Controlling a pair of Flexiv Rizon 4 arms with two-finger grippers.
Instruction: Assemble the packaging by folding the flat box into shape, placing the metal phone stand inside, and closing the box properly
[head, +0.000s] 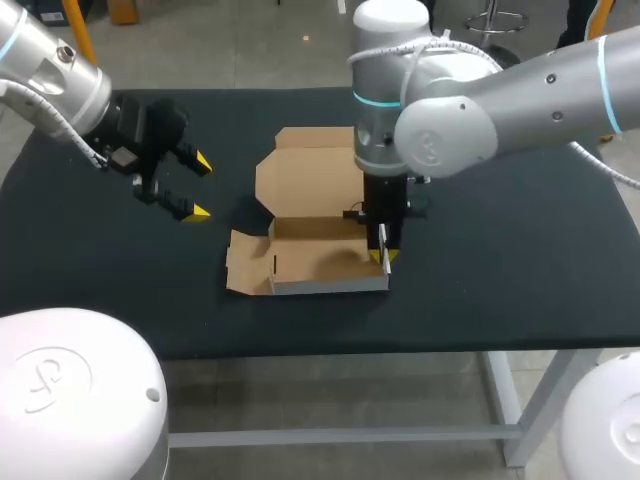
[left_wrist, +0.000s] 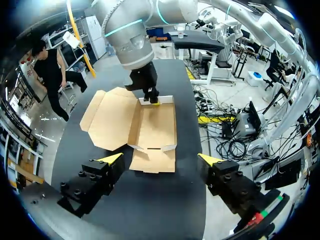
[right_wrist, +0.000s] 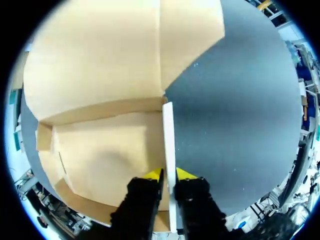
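- Tightly, the right gripper (right_wrist: 169, 174) pinches the upright side wall (right_wrist: 168, 135) of the cardboard box (head: 310, 262), with one yellow tip inside it and one outside.
- The cardboard box sits open near the middle of the black table (head: 520, 270). Its lid (head: 300, 175) is folded back and its end flap (head: 248, 262) is spread flat toward the left arm.
- The left gripper (head: 201, 187) hangs wide apart, holding nothing, well away from the box.

Head cam sat high behind the robot, looking down over the whole tabletop (head: 100, 290); left wrist cam faced the box (left_wrist: 155, 130) from well back; right wrist cam stared straight down, pressed close to that same box.
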